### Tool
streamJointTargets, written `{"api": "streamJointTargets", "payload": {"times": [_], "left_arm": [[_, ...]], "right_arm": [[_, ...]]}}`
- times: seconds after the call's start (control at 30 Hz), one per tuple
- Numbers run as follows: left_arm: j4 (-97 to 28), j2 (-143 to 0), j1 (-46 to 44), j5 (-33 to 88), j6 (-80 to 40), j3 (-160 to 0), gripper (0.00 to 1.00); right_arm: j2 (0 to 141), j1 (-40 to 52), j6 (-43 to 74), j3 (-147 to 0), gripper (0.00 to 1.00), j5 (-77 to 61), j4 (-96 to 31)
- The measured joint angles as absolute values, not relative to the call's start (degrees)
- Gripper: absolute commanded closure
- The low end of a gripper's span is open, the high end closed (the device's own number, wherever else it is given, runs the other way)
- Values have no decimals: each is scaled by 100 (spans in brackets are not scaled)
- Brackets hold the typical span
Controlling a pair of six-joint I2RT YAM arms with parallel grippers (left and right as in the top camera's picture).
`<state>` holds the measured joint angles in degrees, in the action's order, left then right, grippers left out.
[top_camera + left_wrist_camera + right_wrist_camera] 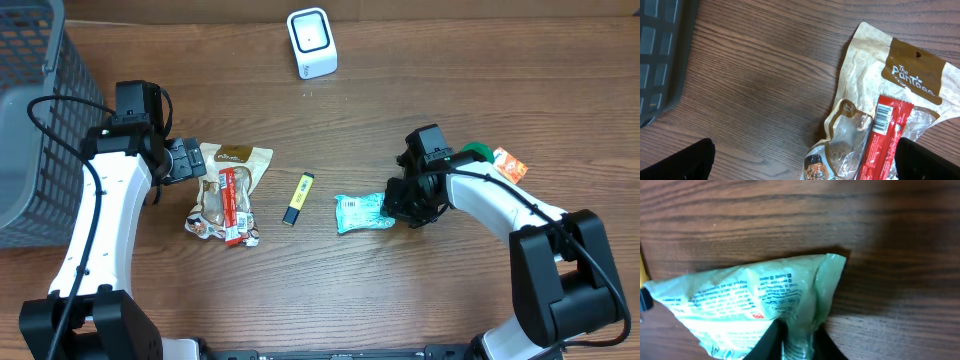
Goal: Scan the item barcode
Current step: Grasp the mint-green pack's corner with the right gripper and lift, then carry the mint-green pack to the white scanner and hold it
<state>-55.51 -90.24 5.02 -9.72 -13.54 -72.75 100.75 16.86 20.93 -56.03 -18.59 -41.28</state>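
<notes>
Green packet [755, 300]: its crimped edge sits between my right fingers [762, 346], and the rest lies flat on the table [890, 240] just ahead of them.
Right gripper [799, 346]: pinching that edge. The hold looks thin, so I should squeeze firmly before lifting.
Left gripper [185, 160]: fingers spread wide and holding nothing, just short of the snack bag [900, 75].
Scanner [312, 42]: well beyond my right fingertips, off to their left.
Barcode: I cannot pick it out in the print facing me.
Doing it well: lift slowly, keep the film flat, and turn the printed face toward the scanner window.
</notes>
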Motion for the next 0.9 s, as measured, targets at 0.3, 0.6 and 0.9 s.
{"api": "streamJointTargets", "payload": {"times": [0.3,0.6,0.9], "left_arm": [[-5551,-9024,502,-972,-1354,-7275,0],[-5548,-9024,502,-972,-1354,-7275,0],[-5551,-9024,502,-972,-1354,-7275,0]], "right_arm": [[10031,1511,1487,-5529,96,-2399,-4171],[9225,886,633,-5509,96,-3649,-4589],[8029,829,-191,-5511,96,-4254,-5199]]}}
